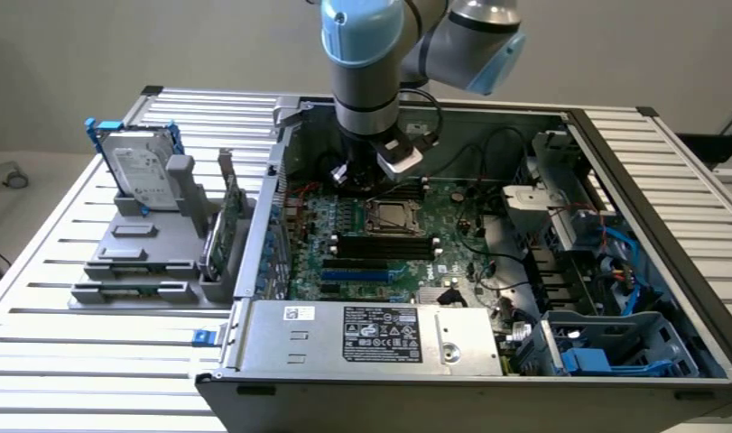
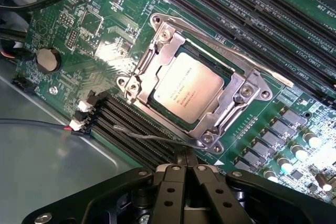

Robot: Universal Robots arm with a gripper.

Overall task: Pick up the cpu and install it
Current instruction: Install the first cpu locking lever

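Black end effector (image 2: 187, 162) (fingers pressed together) hovers near the square, silvery cpu (image 2: 188, 88).

Soft, even light washing over slatted table (image 1: 52, 361). Open case (image 1: 462, 406) interior sitting in shade. Glare blooming on motherboard (image 2: 113, 51) beside socket (image 2: 155, 56); cpu (image 2: 188, 88) lid gleaming pale; metal lever (image 2: 262, 69) flaring white.

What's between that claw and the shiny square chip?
In the wrist view, the socket's metal frame and a thin wire lever lie between the claw and the chip.
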